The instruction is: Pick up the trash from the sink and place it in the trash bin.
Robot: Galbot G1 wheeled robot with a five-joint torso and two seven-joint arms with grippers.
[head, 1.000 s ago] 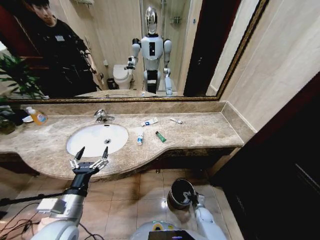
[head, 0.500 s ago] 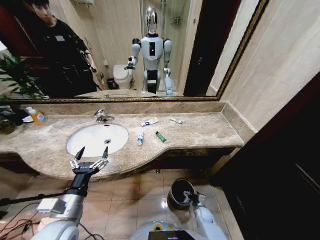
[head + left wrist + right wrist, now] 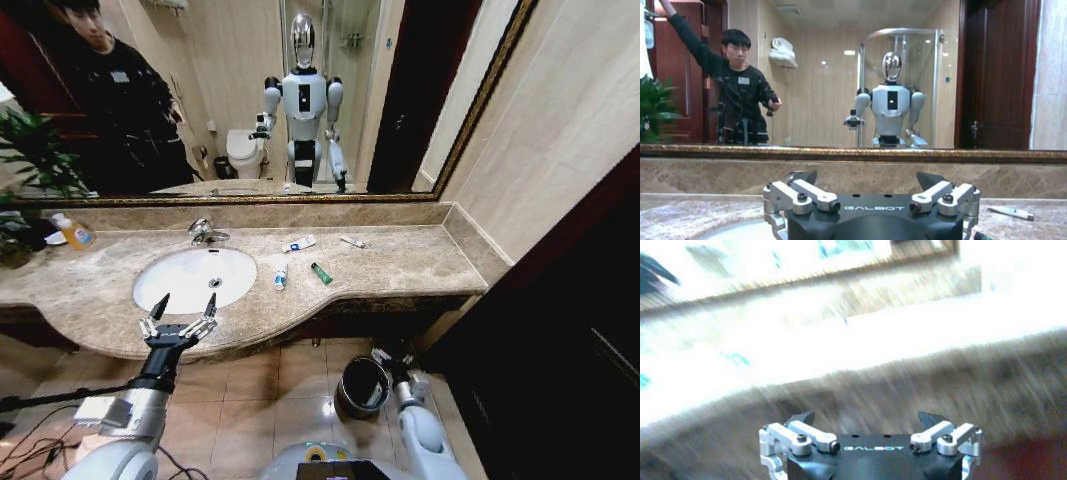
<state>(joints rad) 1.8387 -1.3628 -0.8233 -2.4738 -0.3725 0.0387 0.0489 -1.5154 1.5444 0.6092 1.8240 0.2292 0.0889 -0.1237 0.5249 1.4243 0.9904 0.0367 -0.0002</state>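
Head view, nearest first: the right pincer hangs low over the tiled floor, just beside the trash bin, which stands on the floor below the bench edge, likely so that trash can be dropped in without a long carry; its fingers spread apart in the right wrist view, with nothing between them. The left pincer hovers at the front edge of the bench before the sink, its fingers wide apart and empty, seemingly poised to reach. Beyond it, the trash lies on the bench to the right of the basin, not in it: two white-and-blue tubes, a green tube and a thin white stick. Each wrist view shows "GALBOT" on the pincer body; the tubes' print cannot be read.
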